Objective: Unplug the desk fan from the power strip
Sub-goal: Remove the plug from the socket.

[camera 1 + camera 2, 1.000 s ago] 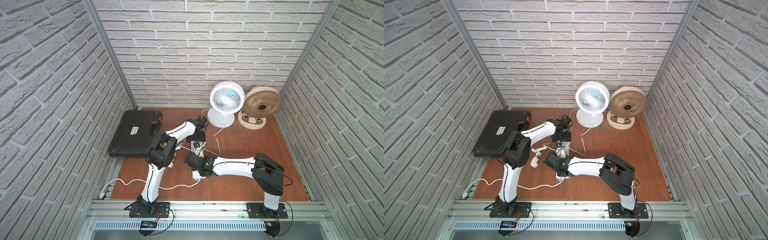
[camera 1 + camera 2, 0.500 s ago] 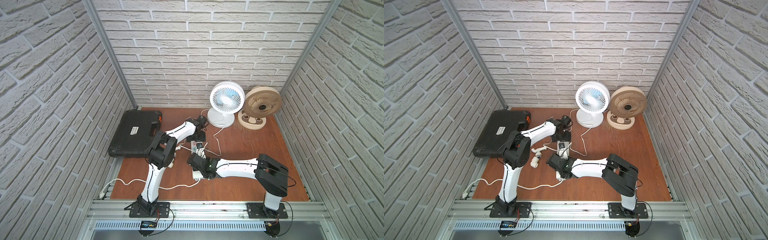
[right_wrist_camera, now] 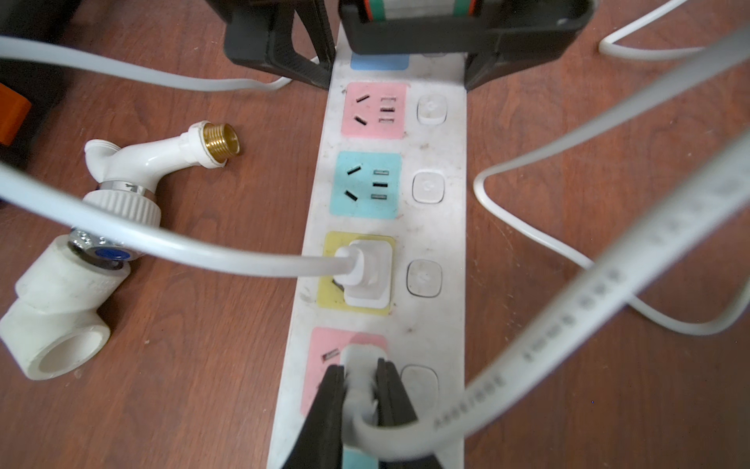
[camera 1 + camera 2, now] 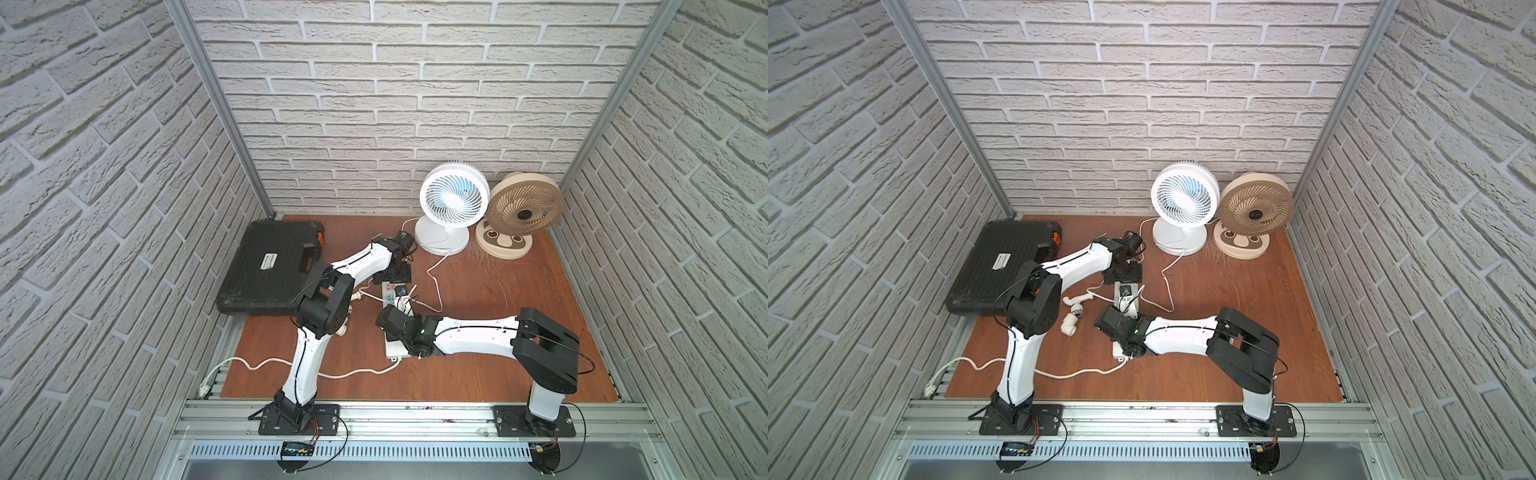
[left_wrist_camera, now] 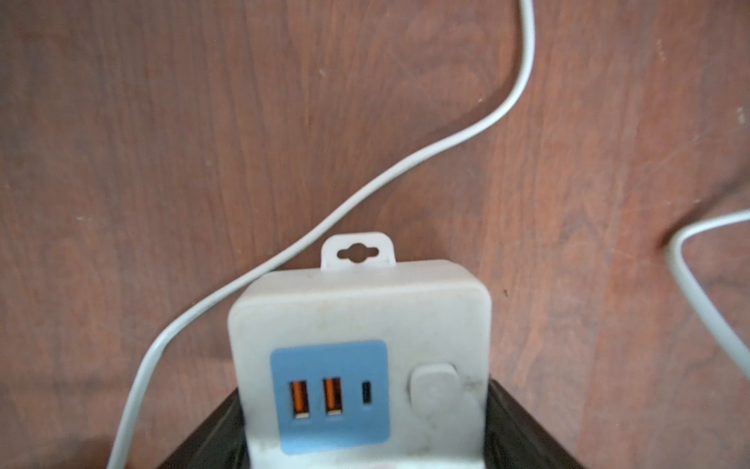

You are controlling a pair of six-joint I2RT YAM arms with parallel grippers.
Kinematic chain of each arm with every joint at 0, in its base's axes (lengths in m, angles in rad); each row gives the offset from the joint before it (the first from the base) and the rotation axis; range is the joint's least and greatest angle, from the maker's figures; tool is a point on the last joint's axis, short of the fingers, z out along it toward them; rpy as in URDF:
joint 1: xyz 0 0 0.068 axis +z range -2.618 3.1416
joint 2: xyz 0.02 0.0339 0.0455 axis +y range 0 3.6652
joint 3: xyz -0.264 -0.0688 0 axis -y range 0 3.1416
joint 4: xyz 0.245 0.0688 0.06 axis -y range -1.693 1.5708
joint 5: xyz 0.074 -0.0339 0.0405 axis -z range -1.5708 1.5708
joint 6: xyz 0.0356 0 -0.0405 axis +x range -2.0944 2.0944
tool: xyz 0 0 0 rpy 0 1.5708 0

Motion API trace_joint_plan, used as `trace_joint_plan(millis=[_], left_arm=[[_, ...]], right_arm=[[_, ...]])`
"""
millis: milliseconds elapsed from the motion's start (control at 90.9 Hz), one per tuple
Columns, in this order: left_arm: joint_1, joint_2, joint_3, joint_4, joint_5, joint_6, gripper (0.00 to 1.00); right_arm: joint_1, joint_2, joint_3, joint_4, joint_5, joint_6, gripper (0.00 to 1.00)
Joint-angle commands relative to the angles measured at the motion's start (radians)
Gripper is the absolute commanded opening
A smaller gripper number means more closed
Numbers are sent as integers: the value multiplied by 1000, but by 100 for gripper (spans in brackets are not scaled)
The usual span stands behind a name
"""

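Observation:
The white desk fan [image 4: 452, 199] stands at the back wall, and its thin white cord [image 4: 434, 282] runs to the power strip [image 4: 389, 291]. The strip is a white bar with pastel sockets [image 3: 430, 227]. My left gripper [image 5: 365, 426] is shut on the strip's USB end, one black finger on each side. My right gripper [image 3: 359, 377] is shut on a white plug [image 3: 359, 355] at a pink socket. That plug's flat cord loops off beside the strip. A second plug [image 3: 369, 276] sits in the yellow socket. In both top views the arms meet over the strip [image 4: 1126, 291].
A beige fan [image 4: 524, 203] stands beside the white one. A black tool case [image 4: 270, 266] lies at the left. A white tap with a pipe fitting [image 3: 117, 178] lies close beside the strip. The strip's thick cord [image 4: 332, 374] trails to the front left.
My right wrist has shifted slightly over the strip. The left arm has stayed put, and both grips are unchanged.

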Motion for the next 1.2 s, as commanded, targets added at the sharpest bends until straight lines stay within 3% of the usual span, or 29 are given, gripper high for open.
trace_joint_plan(millis=[0, 352, 627, 946, 1188], left_arm=[[10, 61, -50, -131, -38, -6, 0], [10, 60, -56, -124, -36, -5, 0], [10, 58, -56, -124, -35, -3, 0], [9, 52, -58, -125, -36, 0, 0], [9, 56, -50, -127, -35, 0, 0]], right_arm=[[27, 16, 56, -71, 60, -38, 3], [58, 81, 146, -122, 94, -71, 3], [53, 46, 91, -89, 97, -41, 3], [-3, -31, -50, 11, -4, 38, 3], [-8, -31, -32, -10, -12, 21, 3]])
